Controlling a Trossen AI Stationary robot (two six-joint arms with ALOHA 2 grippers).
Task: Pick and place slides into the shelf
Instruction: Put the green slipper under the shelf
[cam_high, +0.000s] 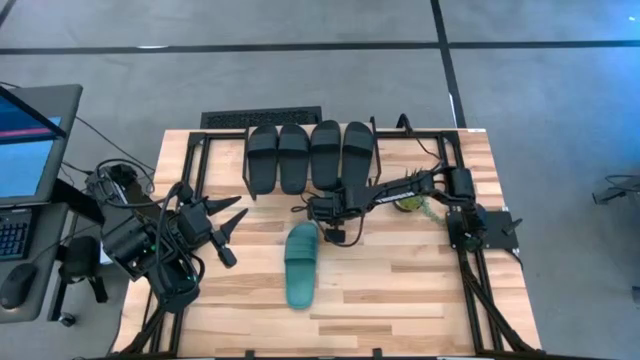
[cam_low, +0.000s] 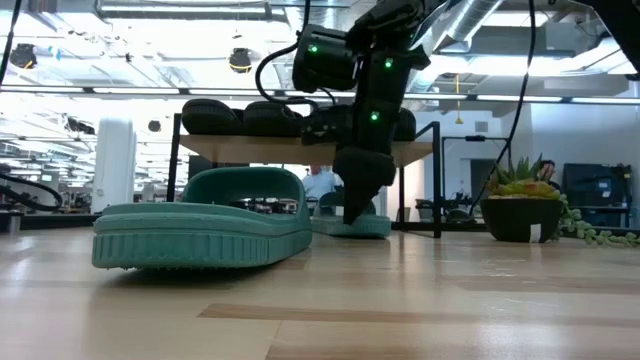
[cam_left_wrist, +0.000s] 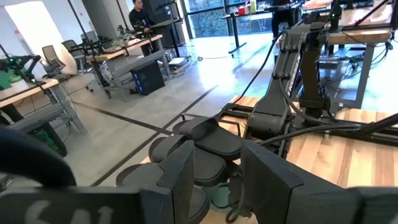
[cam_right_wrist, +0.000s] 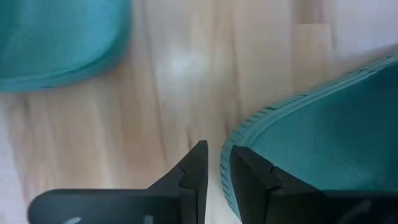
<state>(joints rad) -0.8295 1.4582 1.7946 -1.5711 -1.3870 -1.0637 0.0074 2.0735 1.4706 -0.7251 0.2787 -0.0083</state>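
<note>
Right gripper (cam_right_wrist: 214, 163), fingers nearly pressed together and straddling the ribbed rim of a teal slide (cam_right_wrist: 323, 130) lying flat on the table (cam_high: 400, 290) under the shelf (cam_low: 300, 150); a second teal slide (cam_high: 301, 265) lies just beside, and the left gripper (cam_high: 225, 232) waits spread.

Four black slides (cam_high: 310, 155) lay in a row on the pale wooden shelf (cam_high: 420, 150) with thin black wire legs, at twelve o'clock on the worktop (cam_high: 400, 290), itself light wood in banded planks. One teal green slide (cam_high: 301, 265), its sole edge ribbed, lay near the centre; a second teal green slide (cam_right_wrist: 323, 124) showed the same ribbed rim beside the black right gripper (cam_right_wrist: 214, 165). The left gripper (cam_high: 232, 222) was black at nine o'clock. A green plant (cam_low: 530, 185) stood in a dark pot (cam_low: 520, 218) at three o'clock.
</note>
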